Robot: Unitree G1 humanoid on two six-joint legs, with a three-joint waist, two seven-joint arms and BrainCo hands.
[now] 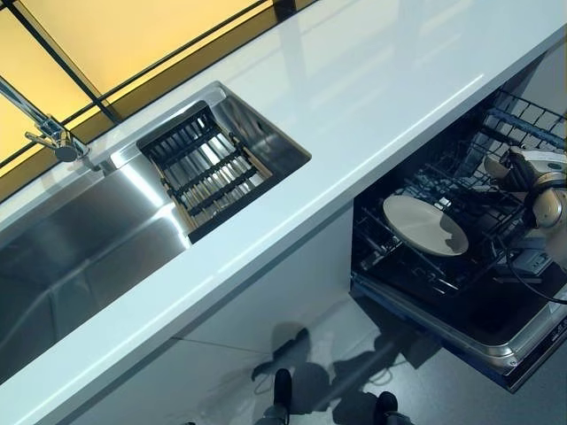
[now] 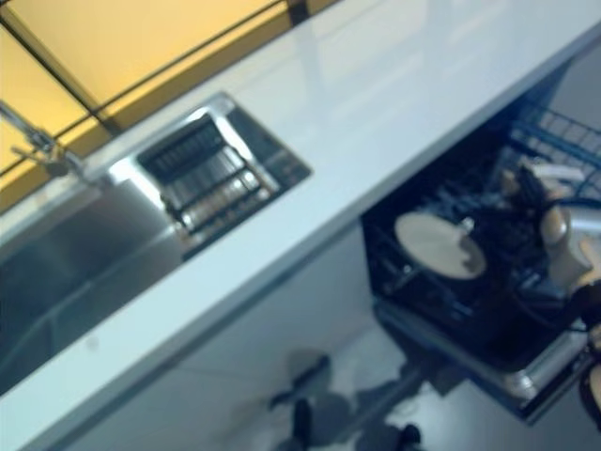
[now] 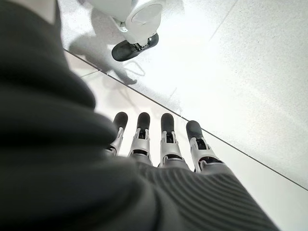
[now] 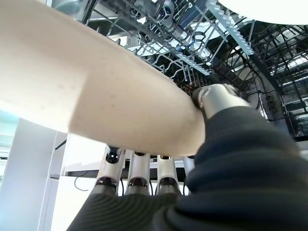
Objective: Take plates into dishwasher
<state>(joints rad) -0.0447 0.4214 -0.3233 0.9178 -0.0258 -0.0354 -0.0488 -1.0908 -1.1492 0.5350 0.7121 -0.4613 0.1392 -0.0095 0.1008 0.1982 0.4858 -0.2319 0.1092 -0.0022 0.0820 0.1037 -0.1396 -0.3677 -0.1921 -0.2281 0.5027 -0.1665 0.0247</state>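
The plate [image 4: 96,82] fills the right wrist view, its cream underside lying across the right hand [image 4: 139,178]: the fingers [image 4: 138,169] run under it and the thumb [image 4: 219,96] presses its edge, so the hand is clamped on the plate. In the left eye view another plate [image 1: 425,224] shows as a cream oval resting in the rack [image 1: 461,168] of the open dishwasher [image 1: 496,341], its face turned up toward the camera and its long axis running from the counter side out toward the door. The right hand is clear of it, further to the right; only the arm is plain in the head views.

Two plates are visible, and one dishwasher rack pulled out, with dark wire tines around one plate.

The left hand [image 3: 159,154] shows only in its own wrist view, hanging over the pale floor [image 3: 250,72] with fingers straight, side by side, holding nothing.

On the white counter [image 1: 372,88] sits one steel sink [image 1: 89,248] with one tap [image 1: 49,133] and one dark drainer [image 1: 208,168] set in its right end.
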